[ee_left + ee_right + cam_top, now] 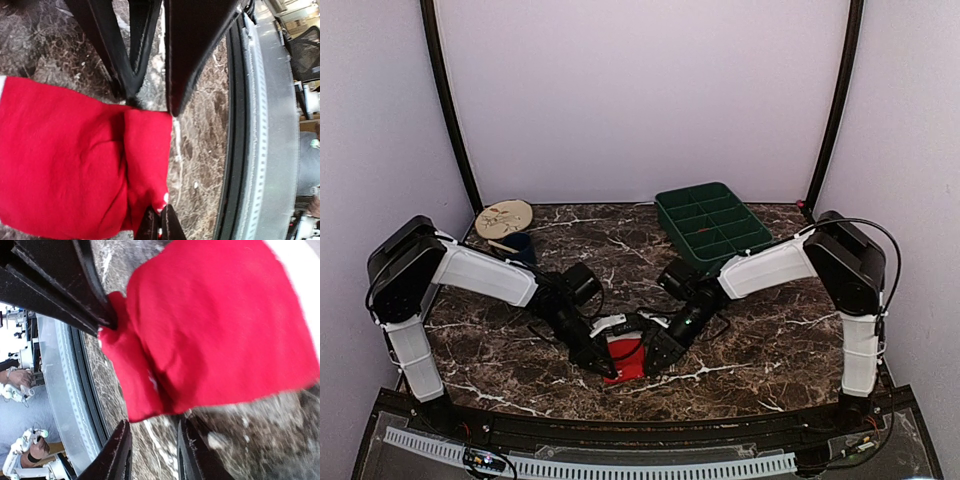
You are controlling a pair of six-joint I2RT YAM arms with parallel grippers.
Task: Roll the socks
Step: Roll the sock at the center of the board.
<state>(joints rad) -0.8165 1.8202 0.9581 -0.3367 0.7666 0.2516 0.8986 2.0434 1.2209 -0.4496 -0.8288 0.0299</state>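
A red sock (626, 357) lies flat on the marble table near its front edge, between my two grippers. A white cuff (610, 325) shows at its far end. Its near end is folded over into a thick lip (147, 155). My left gripper (603, 368) is shut on the lip's corner, as the left wrist view shows (161, 212). My right gripper (653, 362) is open, its jaws standing at the lip's other side (153, 422) with only marble between them. I cannot pick out a second sock.
A green compartment tray (712, 222) stands at the back right. A round tan disc (504, 217) and a dark cup (517, 245) sit at the back left. The table's black front rail (240, 150) runs close to the sock's near end.
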